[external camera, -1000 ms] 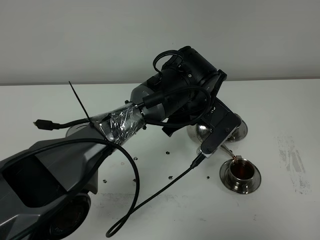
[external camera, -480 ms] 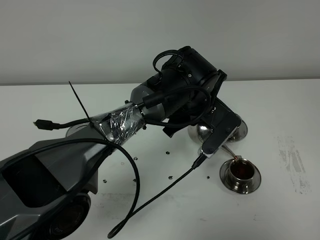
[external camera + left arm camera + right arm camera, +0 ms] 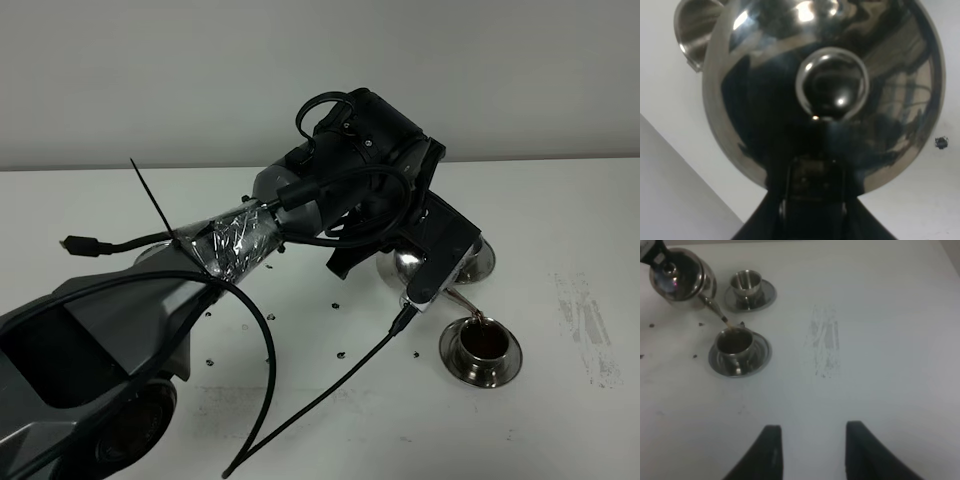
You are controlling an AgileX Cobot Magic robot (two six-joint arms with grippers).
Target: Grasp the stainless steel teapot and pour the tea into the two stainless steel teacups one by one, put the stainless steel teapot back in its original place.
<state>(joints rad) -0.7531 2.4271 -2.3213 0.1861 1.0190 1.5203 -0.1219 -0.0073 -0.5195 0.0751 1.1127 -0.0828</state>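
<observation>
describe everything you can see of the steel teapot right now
The stainless steel teapot is mirror-shiny and conical, with a round knob on its lid and a thin curved spout. The left gripper holds it off the table, tilted spout-down. Reddish-brown tea runs from the spout tip into the teacup below. The second teacup stands beside the pot, apart from it.

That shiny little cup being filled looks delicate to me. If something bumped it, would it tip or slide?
Probably slide rather than tip: the teacup is squat and sits on a wide saucer. Polished steel on a smooth table likely gives little grip. The tea looks high in the cup, so even a light knock might spill it.
</observation>
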